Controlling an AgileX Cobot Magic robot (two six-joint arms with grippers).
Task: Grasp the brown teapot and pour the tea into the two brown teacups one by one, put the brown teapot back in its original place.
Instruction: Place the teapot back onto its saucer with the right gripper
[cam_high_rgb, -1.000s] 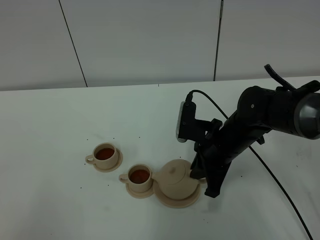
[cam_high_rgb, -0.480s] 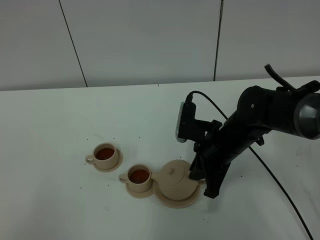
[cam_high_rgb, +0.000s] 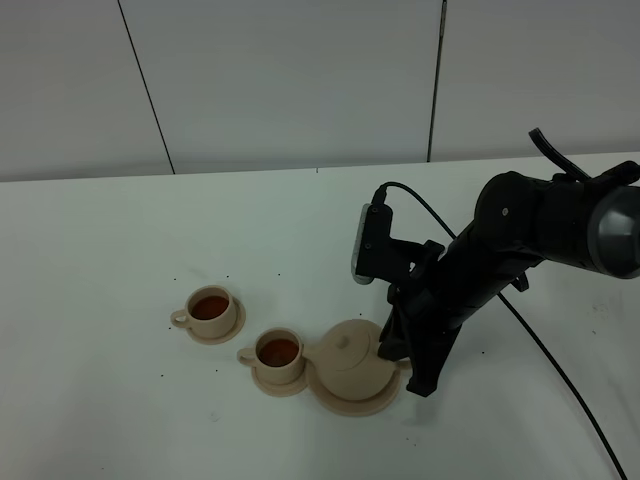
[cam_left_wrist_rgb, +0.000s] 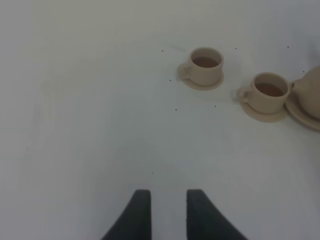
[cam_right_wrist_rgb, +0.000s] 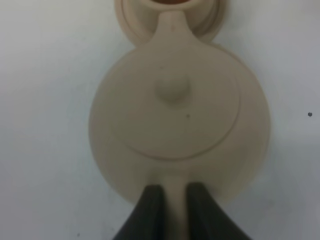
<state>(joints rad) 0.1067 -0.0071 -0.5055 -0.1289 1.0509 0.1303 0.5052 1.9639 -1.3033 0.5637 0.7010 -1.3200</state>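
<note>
Right fingers (cam_right_wrist_rgb: 170, 202) clamped on the brown teapot (cam_high_rgb: 350, 357) handle — pot seated on its large saucer (cam_high_rgb: 390, 403) on the table (cam_high_rgb: 120, 420). Beyond it, both teacups (cam_high_rgb: 278, 353) (cam_high_rgb: 211, 309) hold tea. Left fingers (cam_left_wrist_rgb: 167, 212) slightly parted, holding nothing — idle.

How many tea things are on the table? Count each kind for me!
Teapot: 1
Cups: 2
Small saucers: 2
Big saucer: 1
Total: 6
</note>
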